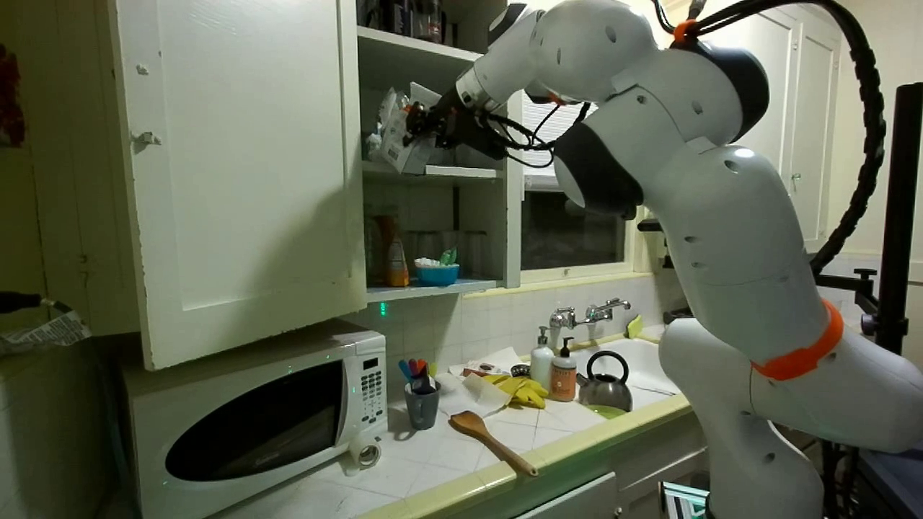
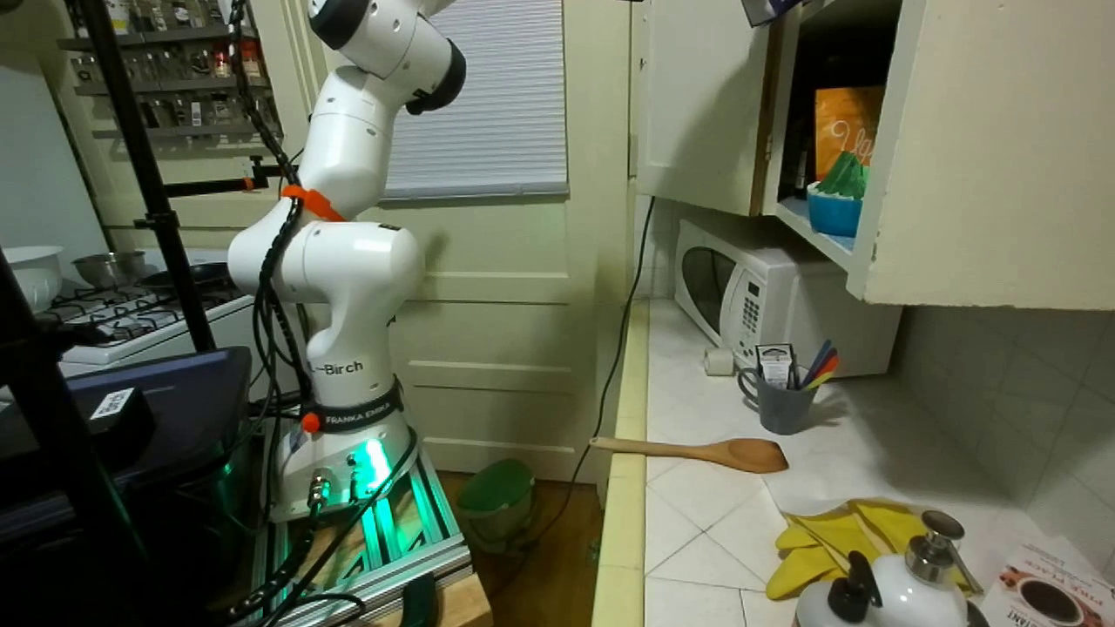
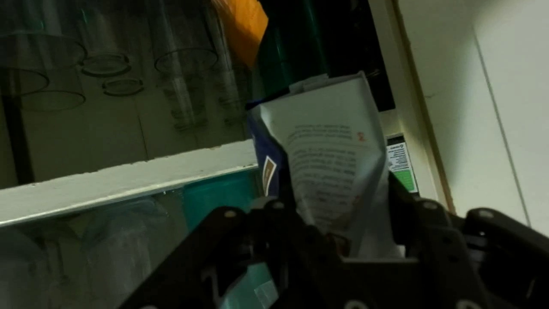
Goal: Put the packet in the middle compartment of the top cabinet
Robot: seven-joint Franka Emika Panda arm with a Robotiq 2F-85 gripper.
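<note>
Packet (image 3: 330,161) gripped in end effector (image 3: 336,204) | at middle compartment's edge (image 1: 467,172), contact unclear | top cabinet (image 1: 249,158) open

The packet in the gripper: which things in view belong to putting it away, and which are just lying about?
Belong to the job:
packet, held
gripper
top cabinet, door open
middle compartment, where the packet is being held

Just lying about:
wooden spoon
yellow gloves
grey mug
kettle
white pump bottle
blue bowl, one shelf below
</note>
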